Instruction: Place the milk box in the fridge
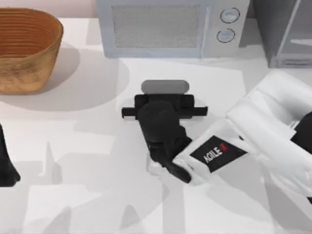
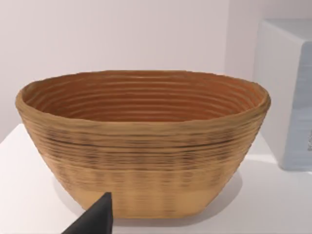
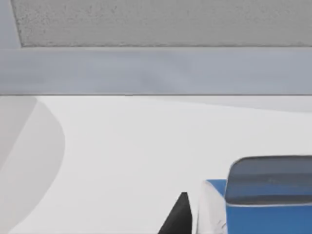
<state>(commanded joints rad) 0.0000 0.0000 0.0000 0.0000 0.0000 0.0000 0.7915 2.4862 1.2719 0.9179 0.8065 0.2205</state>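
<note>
The milk box stands upright on the table in front of the microwave, showing its grey top from above. In the right wrist view it is a blue carton with a grey top and a white side. My right gripper sits just in front of the carton, open, one finger on each side of it. One dark fingertip shows just beside the carton's white side, with a thin gap. The fridge is the grey cabinet at the back right. My left gripper is parked at the table's left edge.
A light grey microwave with two round knobs stands at the back centre, close behind the milk box. A woven basket sits at the back left and faces the left wrist camera. The white table is bare in front.
</note>
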